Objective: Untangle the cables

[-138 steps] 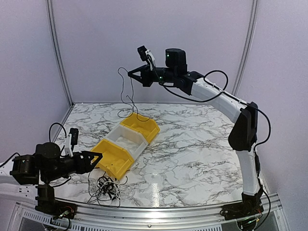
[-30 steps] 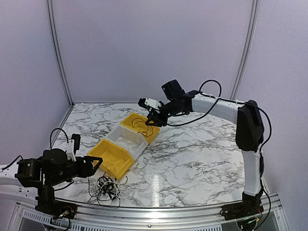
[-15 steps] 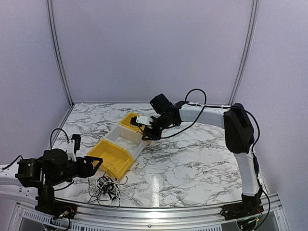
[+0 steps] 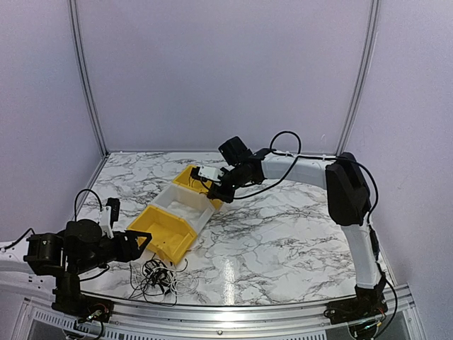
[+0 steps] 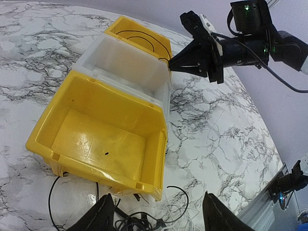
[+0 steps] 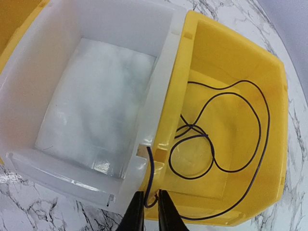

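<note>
The cables [image 4: 157,278] lie tangled on the worktop [image 4: 283,234] before the near end of the row of bins [image 5: 162,94]. One black cable [image 6: 191,127] is coiled in the far yellow bin [image 6: 274,82]. The left gripper [image 5: 159,219] is held wide over the tangle. The right gripper [image 6: 151,211] is narrowed about that cable's end, but a grip cannot be told.

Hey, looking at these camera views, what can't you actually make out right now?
Cable tangle: top view, strands too thin to count or trace; left wrist view, cut off by the bottom edge.
Right end effector: right wrist view, fingertips show just above the bottom edge, but whether it pinches the black cord is unclear.
Far yellow bin: top view, that end effector covers most of its inside.
</note>
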Controlling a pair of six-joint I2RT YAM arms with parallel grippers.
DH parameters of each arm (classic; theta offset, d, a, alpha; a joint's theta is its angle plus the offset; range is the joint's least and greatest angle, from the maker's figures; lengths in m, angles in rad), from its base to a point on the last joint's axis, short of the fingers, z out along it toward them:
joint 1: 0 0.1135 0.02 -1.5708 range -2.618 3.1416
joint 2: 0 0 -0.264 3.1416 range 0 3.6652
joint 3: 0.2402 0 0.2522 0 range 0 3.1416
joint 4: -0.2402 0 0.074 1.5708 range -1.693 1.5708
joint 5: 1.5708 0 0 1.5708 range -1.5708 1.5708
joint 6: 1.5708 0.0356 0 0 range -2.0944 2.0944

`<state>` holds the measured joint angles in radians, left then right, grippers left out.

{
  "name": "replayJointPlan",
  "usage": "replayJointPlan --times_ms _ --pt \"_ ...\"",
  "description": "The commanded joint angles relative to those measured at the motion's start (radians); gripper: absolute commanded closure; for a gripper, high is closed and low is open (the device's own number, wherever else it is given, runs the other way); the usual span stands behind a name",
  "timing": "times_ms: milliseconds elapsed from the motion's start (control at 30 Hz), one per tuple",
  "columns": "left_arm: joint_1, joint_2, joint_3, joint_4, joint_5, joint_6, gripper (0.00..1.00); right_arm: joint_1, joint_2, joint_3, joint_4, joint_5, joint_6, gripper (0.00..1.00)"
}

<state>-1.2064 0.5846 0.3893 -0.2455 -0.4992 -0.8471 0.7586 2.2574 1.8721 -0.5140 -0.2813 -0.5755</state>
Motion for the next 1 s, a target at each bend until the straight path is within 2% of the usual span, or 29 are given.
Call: replayJointPlan --times_ms 0,67,367,633,967 --pt "-0.005 0.001 0.011 -0.005 -0.022 0.014 0.34 0.003 0.024 0.055 0.02 0.009 0.014 0.94" --pt "-0.005 -0.004 0.008 -0.005 -0.021 0.014 0.34 0.002 0.014 0.056 0.017 0.007 0.01 1.0" --pt "-0.005 -0.008 0.002 -0.006 -0.024 0.016 0.34 -0.01 -0.01 0.124 -0.017 0.007 0.006 1.0" --pt "-0.005 -0.005 0.011 -0.012 -0.021 0.023 0.34 -0.027 0.128 0.328 -0.015 0.016 0.022 1.0" --pt "-0.005 0.026 0.035 -0.018 -0.012 0.03 0.34 -0.03 0.251 0.37 0.01 0.014 0.055 1.0"
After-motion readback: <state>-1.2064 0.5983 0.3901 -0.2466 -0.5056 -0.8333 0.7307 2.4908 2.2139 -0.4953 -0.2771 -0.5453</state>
